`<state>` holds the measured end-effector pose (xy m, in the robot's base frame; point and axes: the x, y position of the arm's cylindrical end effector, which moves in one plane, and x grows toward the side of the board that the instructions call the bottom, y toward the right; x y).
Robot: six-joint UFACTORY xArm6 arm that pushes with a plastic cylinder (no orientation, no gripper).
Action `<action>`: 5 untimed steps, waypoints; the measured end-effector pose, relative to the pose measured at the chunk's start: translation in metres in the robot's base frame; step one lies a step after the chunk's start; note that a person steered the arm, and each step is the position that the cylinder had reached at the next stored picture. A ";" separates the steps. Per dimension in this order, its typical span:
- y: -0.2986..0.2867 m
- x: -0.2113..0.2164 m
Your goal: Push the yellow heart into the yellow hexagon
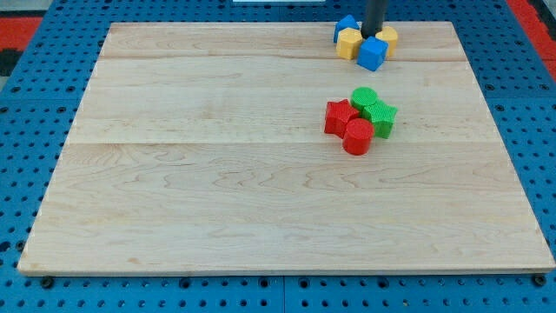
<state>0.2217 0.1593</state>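
Note:
A cluster of blocks sits near the view's top edge, right of centre. The yellow hexagon (349, 43) lies at the cluster's left. The yellow heart (387, 38) lies at its right, partly hidden behind the rod. A blue cube (372, 53) sits in front, between the two yellow blocks, and another blue block (347, 26) sits behind the hexagon. My tip (373, 35) stands in the middle of this cluster, just left of the yellow heart and right of the hexagon.
A second cluster lies lower on the wooden board (217, 174): a red star (340, 116), a red cylinder (357, 137), a green cylinder (364, 98) and a green star (380, 116), all touching.

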 end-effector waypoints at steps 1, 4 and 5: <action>0.035 -0.018; 0.090 -0.008; 0.106 -0.005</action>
<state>0.2169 0.2656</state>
